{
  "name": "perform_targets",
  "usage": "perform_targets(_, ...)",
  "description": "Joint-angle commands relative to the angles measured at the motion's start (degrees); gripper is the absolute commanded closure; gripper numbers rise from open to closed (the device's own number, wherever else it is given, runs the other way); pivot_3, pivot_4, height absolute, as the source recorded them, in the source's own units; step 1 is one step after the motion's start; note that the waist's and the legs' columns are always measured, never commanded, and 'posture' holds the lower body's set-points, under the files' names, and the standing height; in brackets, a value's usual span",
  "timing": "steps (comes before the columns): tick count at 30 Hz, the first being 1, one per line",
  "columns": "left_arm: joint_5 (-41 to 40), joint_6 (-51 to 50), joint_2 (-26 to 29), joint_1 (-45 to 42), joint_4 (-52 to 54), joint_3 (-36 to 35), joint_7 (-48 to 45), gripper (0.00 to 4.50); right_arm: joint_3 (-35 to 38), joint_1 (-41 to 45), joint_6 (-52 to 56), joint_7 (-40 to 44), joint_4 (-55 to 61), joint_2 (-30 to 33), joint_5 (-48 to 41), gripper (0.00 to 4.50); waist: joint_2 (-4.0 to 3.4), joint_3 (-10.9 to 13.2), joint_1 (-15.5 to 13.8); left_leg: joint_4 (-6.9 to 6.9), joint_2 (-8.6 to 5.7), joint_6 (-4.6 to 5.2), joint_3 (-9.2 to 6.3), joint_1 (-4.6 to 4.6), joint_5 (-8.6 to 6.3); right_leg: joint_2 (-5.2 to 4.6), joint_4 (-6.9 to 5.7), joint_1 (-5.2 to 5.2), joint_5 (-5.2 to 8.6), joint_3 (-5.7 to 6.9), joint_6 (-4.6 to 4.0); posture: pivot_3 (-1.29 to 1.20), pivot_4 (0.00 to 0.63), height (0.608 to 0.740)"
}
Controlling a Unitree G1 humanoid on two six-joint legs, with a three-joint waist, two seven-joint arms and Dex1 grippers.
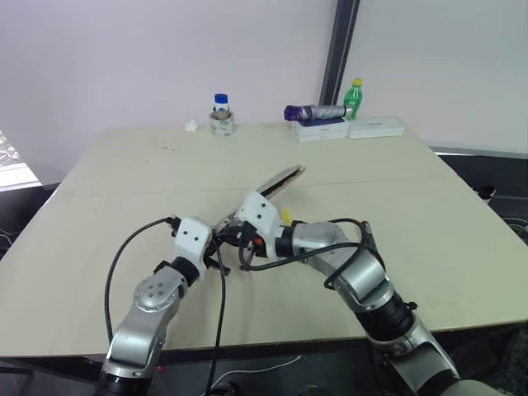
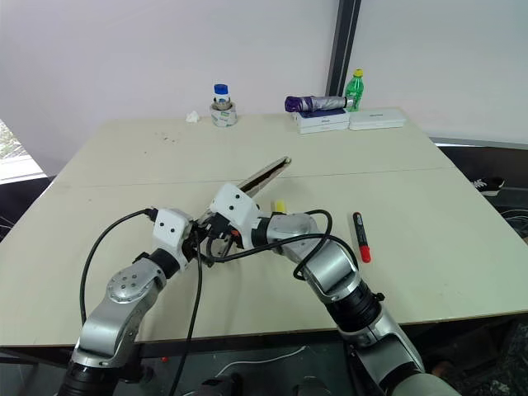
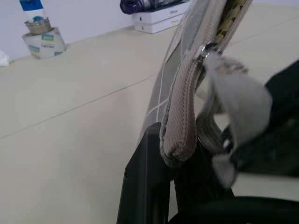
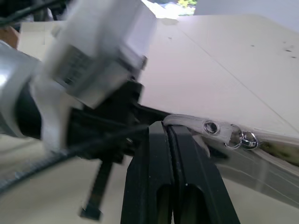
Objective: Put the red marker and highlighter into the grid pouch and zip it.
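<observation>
1. one grid pouch (image 2: 262, 176), grey fabric with pale grid lines, held up off the table (image 2: 412, 190) on edge; its near end sits between the two grippers, its far end points away from them toward the back of the table.
2. one left gripper (image 3: 161, 154), fingers clamped together on the pouch's near end, by the zip's fabric end tab.
3. one right gripper (image 4: 170, 135), fingers pressed together on the pale cord pull of the zip (image 4: 224, 132); metal eyelet and ring lie just beyond the fingertips. it meets the left gripper at the pouch's near end.
4. one highlighter (image 2: 280, 205), yellow, partly visible just beside the right arm, under the raised pouch; cannot tell whether it touches the pouch.
5. one red marker (image 2: 360, 237), black and red, flat on the table, well apart from both grippers, on the right arm's outer side.
6. far edge of table, well beyond the grippers: tape roll with blue-capped bottle (image 2: 221, 106), green bottle (image 2: 355, 88), white boxes (image 2: 346, 120), purple folded umbrella (image 2: 315, 103).
</observation>
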State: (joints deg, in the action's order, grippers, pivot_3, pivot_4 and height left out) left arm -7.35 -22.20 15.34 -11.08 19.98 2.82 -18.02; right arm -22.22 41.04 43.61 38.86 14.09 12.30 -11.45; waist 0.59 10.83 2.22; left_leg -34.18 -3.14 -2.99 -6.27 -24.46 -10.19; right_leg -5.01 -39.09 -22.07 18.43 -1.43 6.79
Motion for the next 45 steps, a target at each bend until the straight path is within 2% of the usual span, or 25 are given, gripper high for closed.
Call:
perform_targets(1, 0.8, 0.1, -0.8, -2.0, 0.5, 0.6, 1.1, 4.50, -0.4, 1.2, 0.2, 1.4, 1.7, -1.4, -2.2, 4.47, 0.00, 0.0, 0.0, 0.00, -0.01, 0.00, 0.00, 0.00, 0.00, 0.00, 0.00, 0.00, 0.00, 0.00, 0.00, 0.00, 0.150, 0.740)
perform_targets(5, 1.4, 0.2, -1.0, -2.6, -0.1, 0.2, 1.5, 4.50, 1.0, 0.8, 1.3, 1.4, 2.4, -0.4, -2.3, 4.47, 0.00, 0.0, 0.0, 0.00, -0.02, 0.00, 0.00, 0.00, 0.00, 0.00, 0.00, -0.01, 0.00, 0.00, 0.00, 0.00, 0.150, 0.740)
perform_targets(6, 1.5, 0.2, -0.7, -2.7, -0.1, -0.1, 1.5, 4.50, 2.2, 0.6, 2.0, 2.1, 3.0, 0.9, -2.9, 3.93, 0.00, 0.0, 0.0, 0.00, -0.02, -0.01, 0.00, 0.00, 0.00, 0.00, 0.00, -0.01, 0.00, 0.00, 0.00, 0.00, 0.150, 0.740)
perform_targets(7, 1.6, 0.2, -0.2, -2.8, -0.1, -0.3, 1.2, 4.50, 3.2, 0.4, 2.6, 2.7, 3.6, 2.0, -3.4, 3.64, 0.00, 0.0, 0.0, 0.00, -0.02, -0.01, 0.00, 0.00, 0.00, 0.01, 0.00, -0.01, 0.00, 0.00, 0.00, 0.00, 0.150, 0.740)
perform_targets(8, 1.6, 0.2, 0.1, -2.9, -0.1, -0.5, 1.1, 4.50, 3.8, 0.3, 3.0, 3.0, 3.9, 2.7, -3.8, 3.13, 0.01, 0.0, 0.0, 0.00, -0.02, -0.01, 0.00, 0.00, 0.00, 0.00, 0.00, -0.01, 0.00, 0.00, 0.00, 0.00, 0.150, 0.740)
perform_targets(13, 1.5, 1.1, 6.1, -3.8, -1.9, -4.6, -1.4, 4.50, 9.8, -0.6, 5.8, -1.1, 2.9, 9.4, -1.5, 0.64, 0.01, 0.0, -0.1, 0.00, -0.03, -0.01, 0.01, -0.01, 0.00, 0.00, 0.01, 0.00, 0.00, 0.01, 0.00, 0.00, 0.150, 0.740)
perform_targets(17, 3.4, 3.2, 11.0, -4.8, -4.8, -6.1, -2.3, 4.50, 12.3, -2.2, 8.1, -5.9, -1.1, 11.5, 0.5, 0.64, 0.01, 0.0, -0.1, 0.03, -0.03, -0.01, 0.01, 0.00, 0.00, 0.00, 0.06, -0.01, 0.00, 0.01, -0.01, 0.00, 0.150, 0.740)
perform_targets(20, 6.0, 6.4, 13.4, -4.7, -7.6, -5.6, -2.3, 4.50, 15.1, -3.0, 11.5, -11.3, -5.1, 8.0, 0.7, 0.64, 0.02, 0.0, 0.2, 0.05, -0.01, 0.00, 0.03, -0.02, 0.00, 0.00, 0.06, -0.03, 0.00, 0.00, -0.01, 0.00, 0.150, 0.740)
perform_targets(25, 8.2, 8.9, 12.9, -4.5, -10.1, -4.7, -1.2, 4.50, 16.1, -4.0, 12.6, -16.7, -8.7, 3.0, 1.4, 0.64, 0.02, 0.0, 0.2, 0.07, -0.01, -0.01, 0.03, -0.03, 0.00, -0.01, 0.06, -0.05, 0.00, -0.01, -0.01, 0.00, 0.150, 0.740)
perform_targets(31, 9.5, 9.4, 11.0, -3.9, -10.4, -4.1, 0.1, 4.50, 15.6, -4.9, 14.2, -20.2, -12.3, 1.2, 2.4, 0.64, 0.02, 0.0, -0.1, 0.05, -0.01, -0.01, 0.02, -0.04, 0.00, -0.02, 0.06, -0.03, 0.00, -0.01, 0.00, 0.00, 0.150, 0.740)
perform_targets(34, 9.7, 9.1, 10.0, -3.5, -10.3, -3.9, 0.6, 4.50, 14.9, -5.3, 14.2, -20.3, -12.2, 1.8, 2.7, 1.50, 0.02, 0.0, 0.0, 0.05, -0.02, -0.01, 0.03, -0.04, 0.00, -0.02, 0.06, -0.04, 0.00, -0.01, 0.00, 0.00, 0.150, 0.740)
perform_targets(38, 10.0, 8.8, 8.6, -3.3, -10.1, -3.7, 0.8, 4.50, 14.8, -5.3, 13.7, -20.4, -12.2, 2.7, 3.2, 3.50, 0.02, 0.0, 0.0, 0.06, -0.02, -0.01, 0.03, -0.03, 0.00, -0.01, 0.06, -0.03, 0.00, -0.01, 0.00, 0.00, 0.150, 0.740)
perform_targets(39, 9.9, 8.7, 8.3, -3.4, -10.1, -3.6, 0.8, 4.50, 14.8, -5.2, 13.6, -20.2, -12.1, 3.0, 3.2, 3.63, 0.02, 0.0, 0.0, 0.06, -0.02, -0.01, 0.02, -0.03, 0.00, 0.00, 0.06, -0.03, 0.00, 0.00, 0.00, 0.00, 0.150, 0.740)
perform_targets(41, 9.6, 8.4, 7.6, -3.5, -10.0, -3.4, 0.7, 4.50, 14.6, -5.1, 13.3, -19.2, -11.1, 4.5, 3.4, 3.62, 0.02, 0.0, 0.0, 0.06, -0.02, -0.01, 0.03, -0.03, 0.00, 0.00, 0.06, -0.03, 0.00, 0.00, 0.00, 0.00, 0.150, 0.740)
perform_targets(45, 9.2, 8.2, 6.7, -3.8, -9.8, -2.9, -0.1, 4.50, 11.3, -6.6, 7.1, -9.4, -3.3, 15.2, 3.6, 3.62, 0.03, 0.0, -0.6, 0.02, -0.03, 0.00, 0.02, -0.06, 0.00, -0.04, 0.09, -0.02, 0.01, 0.01, 0.01, 0.00, 0.150, 0.740)
